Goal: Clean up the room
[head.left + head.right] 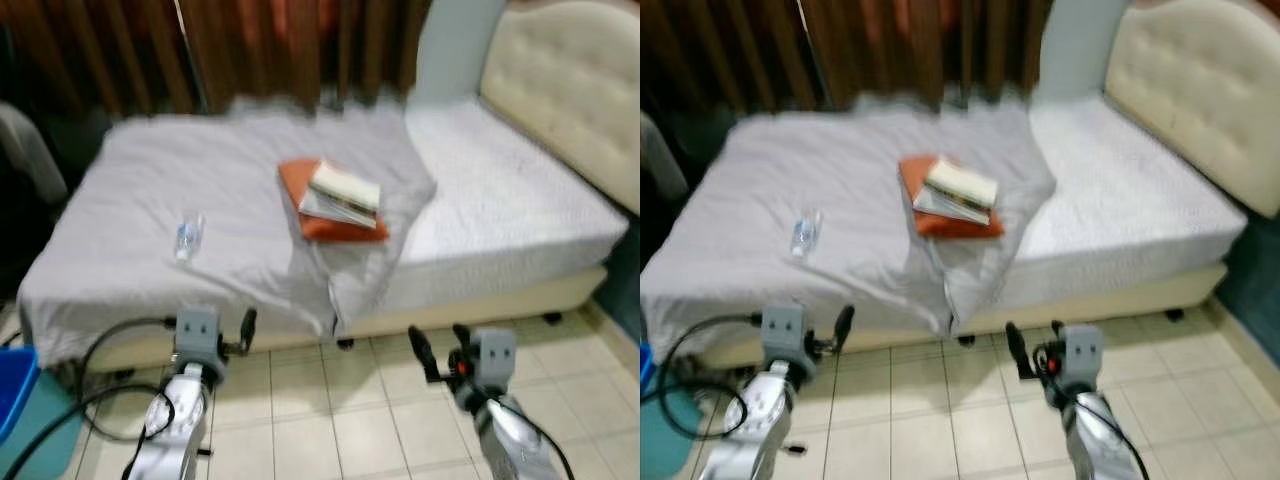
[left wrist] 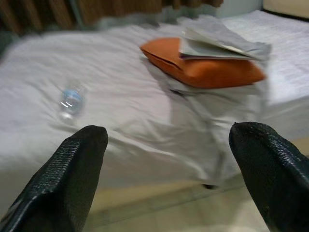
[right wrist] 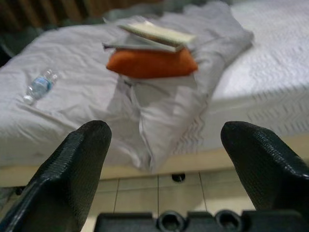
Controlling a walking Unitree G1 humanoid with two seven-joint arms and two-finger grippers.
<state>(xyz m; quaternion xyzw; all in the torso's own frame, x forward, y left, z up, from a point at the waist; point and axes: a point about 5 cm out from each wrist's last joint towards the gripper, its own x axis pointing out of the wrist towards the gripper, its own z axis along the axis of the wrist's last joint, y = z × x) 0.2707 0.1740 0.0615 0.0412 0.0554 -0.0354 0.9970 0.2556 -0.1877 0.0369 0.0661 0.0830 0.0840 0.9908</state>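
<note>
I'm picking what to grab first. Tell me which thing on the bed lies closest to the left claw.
The bottle. It lies alone on the grey sheet, just beyond the left claw; the orange cushion and the books on it sit farther toward the middle.

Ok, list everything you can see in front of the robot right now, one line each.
Bed: one, white mattress, cream padded headboard, ahead.
Sheet: one, grey, crumpled over the bed's left part, hanging over the near edge.
Cushion: one, orange, mid-bed on the sheet.
Books: a small stack, pale, on the cushion.
Bottle: one, clear, lying on the sheet left of the cushion.
Curtain: brown, behind the bed.
Bin: blue, floor, far left.
Left claw: open, over tiles.
Right claw: open, over tiles.
</note>
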